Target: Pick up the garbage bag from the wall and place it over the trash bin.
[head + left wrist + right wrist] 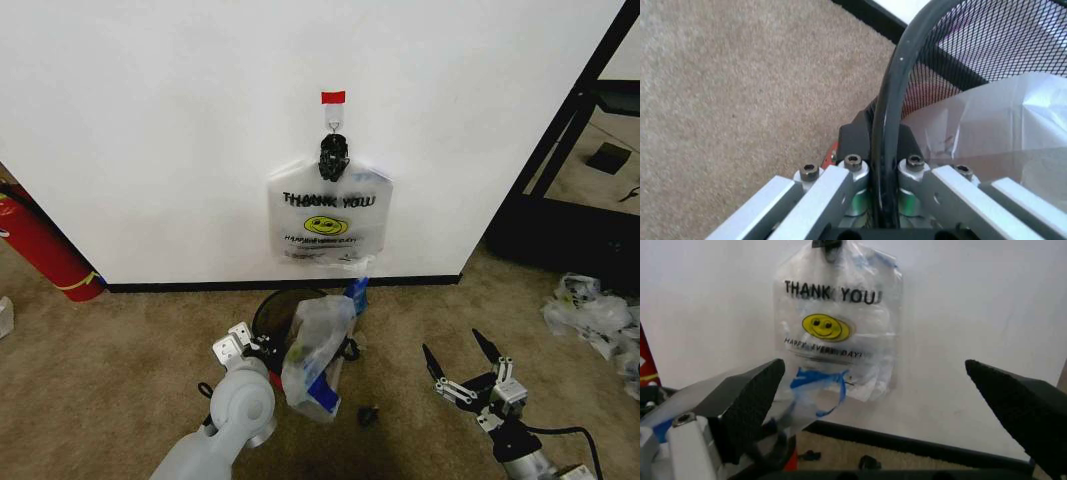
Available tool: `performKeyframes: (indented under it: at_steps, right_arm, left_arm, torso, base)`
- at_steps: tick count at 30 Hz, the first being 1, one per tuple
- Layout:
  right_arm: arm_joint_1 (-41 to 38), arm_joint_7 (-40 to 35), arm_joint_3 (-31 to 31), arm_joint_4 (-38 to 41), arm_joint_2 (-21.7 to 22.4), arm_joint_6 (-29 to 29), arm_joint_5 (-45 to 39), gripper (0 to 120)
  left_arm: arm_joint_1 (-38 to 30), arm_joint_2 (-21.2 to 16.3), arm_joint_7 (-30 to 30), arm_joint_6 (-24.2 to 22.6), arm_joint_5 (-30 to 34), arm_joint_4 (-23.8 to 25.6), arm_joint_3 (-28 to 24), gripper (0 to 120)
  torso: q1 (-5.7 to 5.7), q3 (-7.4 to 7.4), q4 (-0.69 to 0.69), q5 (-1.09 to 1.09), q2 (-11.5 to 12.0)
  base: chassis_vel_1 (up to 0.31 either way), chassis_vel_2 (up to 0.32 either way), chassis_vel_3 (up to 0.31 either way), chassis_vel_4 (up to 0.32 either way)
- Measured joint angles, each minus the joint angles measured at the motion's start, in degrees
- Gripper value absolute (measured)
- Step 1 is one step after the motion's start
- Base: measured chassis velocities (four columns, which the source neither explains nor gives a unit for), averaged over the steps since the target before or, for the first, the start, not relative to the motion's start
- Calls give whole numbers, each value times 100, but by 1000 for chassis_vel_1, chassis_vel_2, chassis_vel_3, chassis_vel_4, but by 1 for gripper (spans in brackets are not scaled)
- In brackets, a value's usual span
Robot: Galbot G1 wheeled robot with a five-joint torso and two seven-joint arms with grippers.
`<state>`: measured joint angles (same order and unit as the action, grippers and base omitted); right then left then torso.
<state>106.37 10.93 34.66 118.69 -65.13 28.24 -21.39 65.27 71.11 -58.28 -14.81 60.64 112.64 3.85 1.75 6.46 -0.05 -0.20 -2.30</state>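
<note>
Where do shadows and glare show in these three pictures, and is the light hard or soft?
Head view: soft, even light, a bright wall, and a dim shadow on the carpet near the bin. Right wrist view: the bag throws a faint shadow on the wall beside it. Left wrist view: a thin glare line runs along the bin rim, which the left gripper clamps.

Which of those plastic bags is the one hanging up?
The garbage bag printed "THANK YOU" with a yellow smiley hangs from the wall hook. The other bag rises above the rim of the trash bin.
</note>
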Motion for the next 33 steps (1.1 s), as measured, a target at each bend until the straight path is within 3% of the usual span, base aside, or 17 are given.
performKeyframes:
  at_steps: [11,16,18,21,23,29,33]
  right_arm:
    - [-7,-76,-51,-48,-16,-17,146,100]
    - [-9,-113,-80,-36,-35,-54,173,100]
    - [-9,-118,-85,-31,-36,-57,185,100]
    - [-10,-137,-102,-11,-36,-80,217,100]
    - [-12,-140,-104,-9,-35,-83,219,100]
    - [-58,-282,-207,52,-26,-195,287,100]
    - [-91,-407,-273,106,-19,-289,363,100]
  left_arm:
    - [-127,219,-55,5,129,-337,-62,0]
    - [-185,244,6,-41,162,-390,-66,22]
    - [-183,236,14,-56,173,-363,-60,26]
    - [-152,132,65,-151,251,-194,-6,38]
    - [-146,114,69,-158,257,-168,5,39]
    - [32,-191,158,-289,284,264,211,68]
    - [95,-272,170,-367,298,465,265,78]
  torso:
    - [0,-1,3,2,0]
    - [0,0,1,1,0]
    - [0,0,1,1,0]
    - [1,2,-1,-2,2]
    - [1,2,-2,-3,2]
    - [1,1,1,-1,2]
    - [1,1,0,-2,2]
  base:
    - [0,0,0,0]
    - [0,0,0,0]
    - [0,0,0,0]
    - [0,0,0,0]
    - [0,0,0,0]
    - [0,0,0,0]
    - [0,0,0,0]
